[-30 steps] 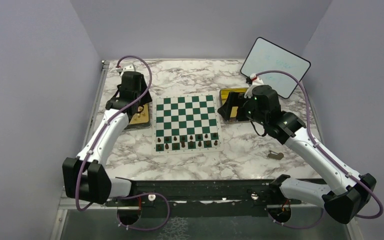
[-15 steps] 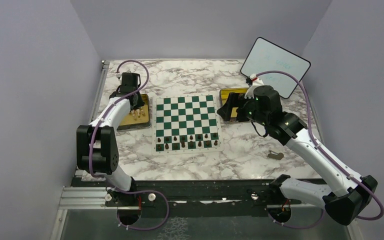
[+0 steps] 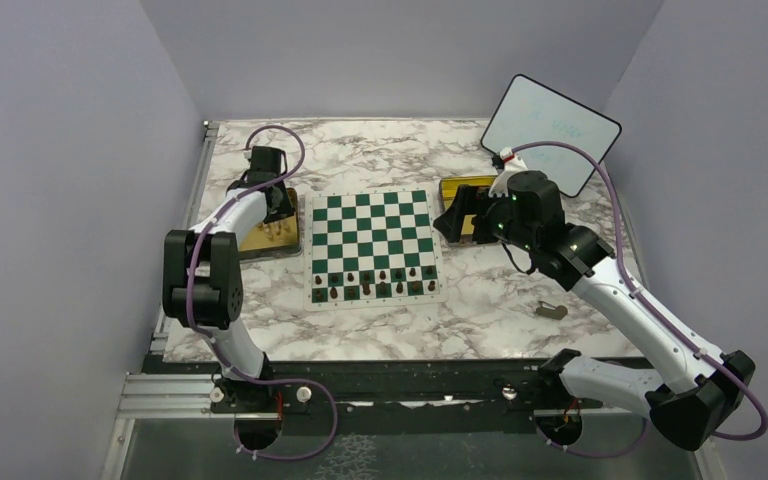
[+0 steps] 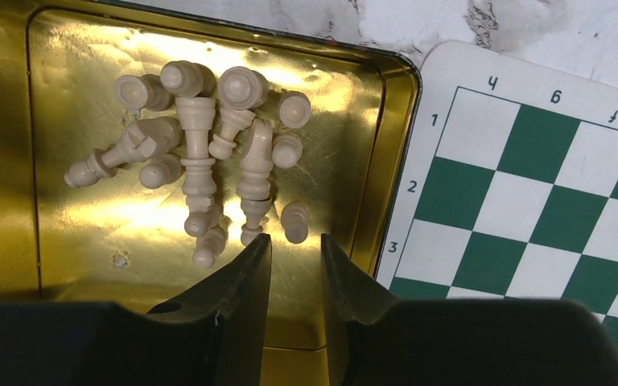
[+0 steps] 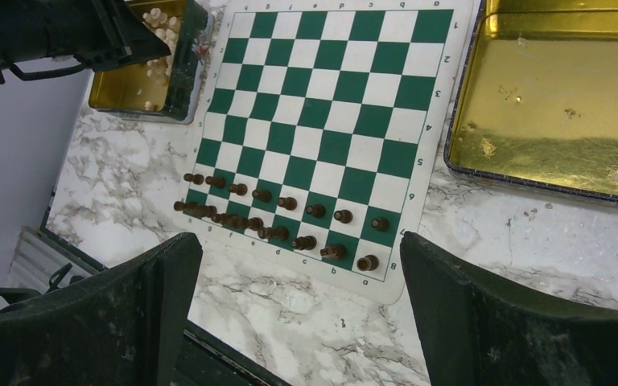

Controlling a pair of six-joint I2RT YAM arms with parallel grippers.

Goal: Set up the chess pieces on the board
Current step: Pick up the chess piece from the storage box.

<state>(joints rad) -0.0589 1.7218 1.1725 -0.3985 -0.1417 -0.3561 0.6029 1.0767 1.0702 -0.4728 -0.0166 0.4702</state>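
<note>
Marbled desk (image 3: 380,330), gold tray (image 4: 88,241): cream pieces (image 4: 197,161) look light and slippery, best pinched mid-stem by the barely-parted, empty left hand (image 4: 295,239).

Table (image 3: 360,150): white marble-patterned top with grey veining, metal edging along its left side. Flat in the middle lies the board (image 3: 372,245), green and white checks with a white border, square to the table edges. Gold tray (image 4: 88,241) sits on the marble just beside the board's left edge, toward the far half. Second gold tray (image 5: 563,129) sits just beside the board's right edge, at the far corner. Small grey-tan object (image 3: 551,310) lies alone on bare marble at near right, well apart from the board; kind not discernible. Whiteboard (image 3: 550,130) stands tilted at the far right corner, its lower edge hidden.
</note>
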